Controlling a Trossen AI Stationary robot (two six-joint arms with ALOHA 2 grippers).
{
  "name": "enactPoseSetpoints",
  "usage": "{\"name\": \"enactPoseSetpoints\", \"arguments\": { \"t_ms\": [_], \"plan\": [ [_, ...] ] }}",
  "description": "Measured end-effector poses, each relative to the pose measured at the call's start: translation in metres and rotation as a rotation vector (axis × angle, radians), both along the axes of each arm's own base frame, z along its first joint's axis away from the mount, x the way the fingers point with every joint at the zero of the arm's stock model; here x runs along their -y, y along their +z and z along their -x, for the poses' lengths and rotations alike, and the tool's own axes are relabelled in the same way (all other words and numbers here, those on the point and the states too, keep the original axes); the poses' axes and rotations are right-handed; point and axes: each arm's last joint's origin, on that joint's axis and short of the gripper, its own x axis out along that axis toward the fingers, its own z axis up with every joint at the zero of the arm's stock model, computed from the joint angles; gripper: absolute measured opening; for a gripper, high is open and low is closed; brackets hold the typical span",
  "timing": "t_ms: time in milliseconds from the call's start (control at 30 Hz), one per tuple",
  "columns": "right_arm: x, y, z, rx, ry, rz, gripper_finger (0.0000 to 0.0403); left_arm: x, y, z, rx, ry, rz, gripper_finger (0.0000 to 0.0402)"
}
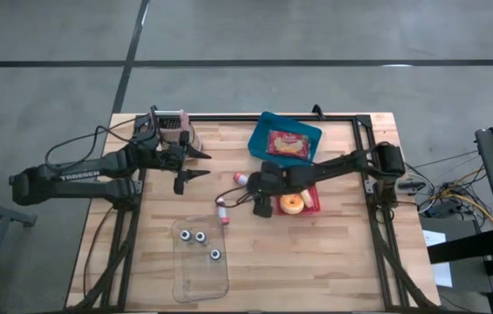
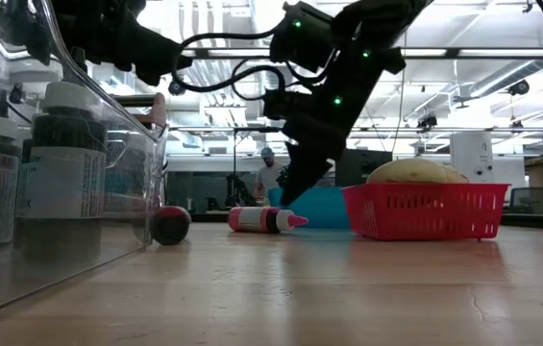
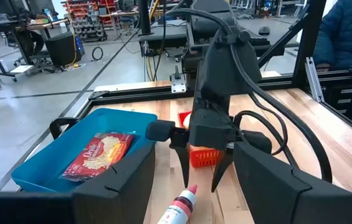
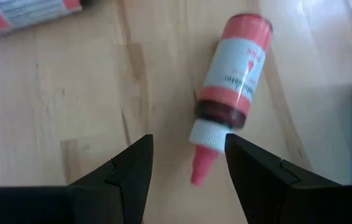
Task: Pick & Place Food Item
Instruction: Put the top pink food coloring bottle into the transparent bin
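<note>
Starting at your left, the left end effector (image 1: 195, 164) hangs over the wooden surface (image 1: 333, 262) with its jaws spread and nothing between them, just in front of a small pinkish container (image 1: 176, 131) at the back corner. Nearer you, the clear plastic tray (image 1: 201, 259) holds three small white-capped bottles (image 1: 200, 237). Beyond its far corner you have one pink squeeze bottle (image 1: 223, 213) lying on its side, and a second pink bottle (image 4: 230, 74) lying a little farther back, nozzle pointing toward the right end effector (image 1: 262, 206). That end effector hovers just above the second bottle's nozzle, fingers (image 4: 126, 168) spread to either side of the tip and not touching it, holding nothing. Just to its right sits the red basket (image 2: 425, 211) with a round yellowish food item (image 1: 292, 203) inside. Behind that, at the back of the surface, the blue tray (image 1: 285, 137) carries a red snack packet (image 1: 288, 144). In the low view you can make out a person (image 2: 267, 173) far off in the room
</note>
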Motion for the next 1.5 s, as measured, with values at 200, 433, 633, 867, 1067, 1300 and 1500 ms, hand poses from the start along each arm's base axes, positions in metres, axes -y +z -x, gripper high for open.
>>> {"name": "enactPoseSetpoints", "arguments": {
  "t_ms": [200, 433, 633, 867, 1067, 1300, 1500],
  "plan": [
    [0.010, 0.002, -0.001, -0.006, -0.021, 0.001, 0.0196, 0.000, 0.000, 0.000, 0.000, 0.000, 0.000, 0.0222],
    [0.018, -0.002, -0.001, -0.012, -0.008, -0.037, 0.0196, 0.000, 0.000, 0.000, 0.005, 0.000, -0.006, 0.0222],
    [0.020, -0.009, -0.003, -0.023, -0.004, -0.053, 0.0196, 0.000, 0.000, 0.000, 0.005, 0.000, -0.006, 0.0222],
    [0.022, -0.009, -0.003, -0.017, -0.004, -0.052, 0.0196, 0.000, 0.000, 0.000, 0.005, 0.000, -0.006, 0.0222],
    [0.023, -0.012, -0.003, -0.025, -0.002, -0.054, 0.0196, 0.000, 0.000, 0.000, 0.005, 0.001, -0.007, 0.0222],
    [0.025, -0.011, -0.005, -0.009, 0.000, -0.050, 0.0196, 0.000, 0.000, 0.000, 0.005, 0.002, -0.007, 0.0222],
    [0.028, -0.011, -0.006, 0.007, 0.003, -0.049, 0.0196, 0.000, 0.000, 0.000, 0.005, 0.002, -0.007, 0.0222]
  ]
}}
